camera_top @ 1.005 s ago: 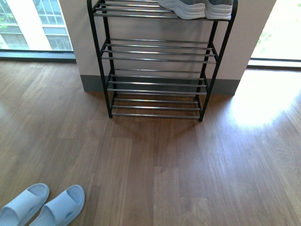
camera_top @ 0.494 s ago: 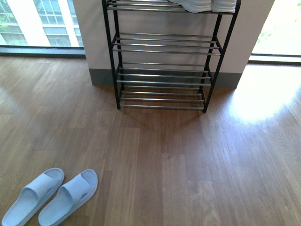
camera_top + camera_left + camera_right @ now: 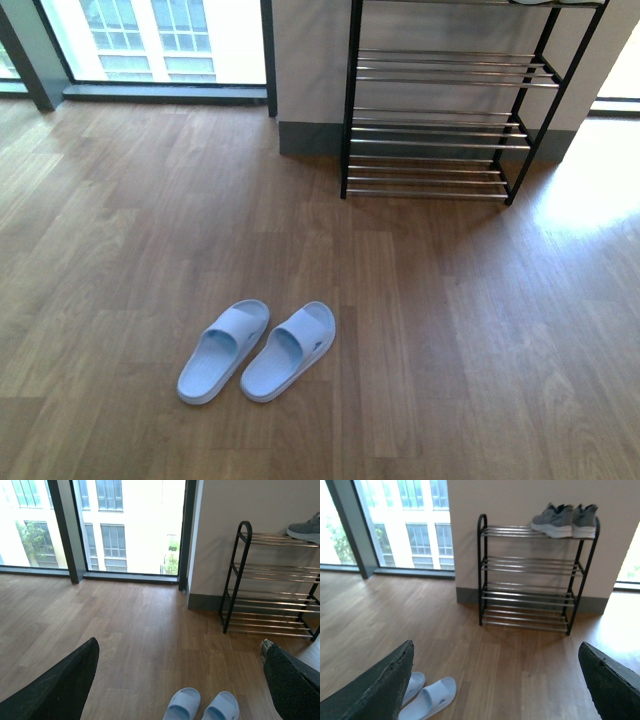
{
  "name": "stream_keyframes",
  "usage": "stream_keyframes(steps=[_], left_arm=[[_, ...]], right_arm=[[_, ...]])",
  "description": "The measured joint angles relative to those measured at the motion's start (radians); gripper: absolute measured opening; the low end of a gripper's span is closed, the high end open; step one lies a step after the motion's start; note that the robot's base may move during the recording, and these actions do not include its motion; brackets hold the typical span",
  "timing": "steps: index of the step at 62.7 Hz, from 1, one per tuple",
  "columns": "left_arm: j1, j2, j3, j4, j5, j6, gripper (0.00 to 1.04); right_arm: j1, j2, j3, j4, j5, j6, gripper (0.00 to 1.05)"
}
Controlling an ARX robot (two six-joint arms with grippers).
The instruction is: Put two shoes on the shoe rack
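Both grey knit white-soled sneakers (image 3: 552,520) sit on the top tier of the tall black chrome-rodded shoe rack (image 3: 530,560), so the task looks finished, with left gripper (image 3: 179,647) and right gripper (image 3: 496,649) both spread wide and empty.

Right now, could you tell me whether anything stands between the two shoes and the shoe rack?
Nothing visible does: the two shoes, the slippers, lie on the open floor in front of the shoe rack.
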Motion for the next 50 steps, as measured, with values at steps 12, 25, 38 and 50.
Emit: stream_keyframes(steps=[12,25,38,50], left_arm=[[0.0,0.0,0.0,0.0,-0.003,0.0,0.95],[0.0,0.0,0.0,0.0,-0.003,0.0,0.95],[0.0,0.0,0.0,0.0,-0.001,0.0,0.95],[0.0,0.0,0.0,0.0,-0.001,0.0,0.95]], right_arm=[[0.0,0.0,0.0,0.0,-0.003,0.0,0.96],[0.0,0.0,0.0,0.0,-0.002,0.0,0.96],[0.0,0.0,0.0,0.0,-0.002,0.0,0.96],[0.0,0.0,0.0,0.0,-0.001,0.0,0.96]])
